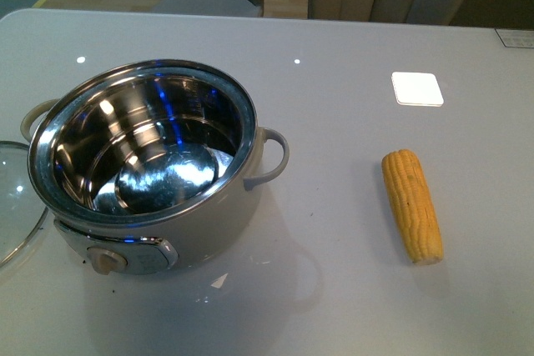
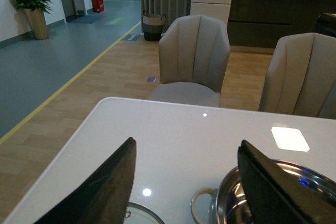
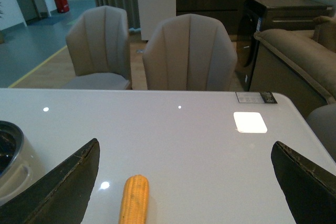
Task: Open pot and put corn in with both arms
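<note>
We see the pot [image 1: 219,227] standing on the left part of the grey worktop [image 1: 334,106], uncovered, its shiny steel interior empty and its beige knob [image 1: 105,259] facing the robot. Its glass lid [image 1: 12,206] lies flat on the worktop at the pot's left, just beside it, partly cut off by the edge of the front view. The corn [image 1: 411,204] lies on the right part of the worktop, well apart from the pot, with its length running roughly away from the robot and one blunt end nearest us. Beyond it sits a bright white square patch [image 1: 417,88]. Neither arm shows in the front view. From the left wrist we see the left end effector [image 2: 187,144] with its two dark fingers about half open and nothing between them; it is raised above the worktop, with the pot's rim and one loop handle below it and the lid's edge close by. The right end effector [image 3: 185,144] is spread wide and likewise empty, and the corn lies on the worktop below the gap between its fingers — closer to the finger on the pot's side, touching neither. Grey chairs [image 3: 189,56] stand behind the worktop.
</note>
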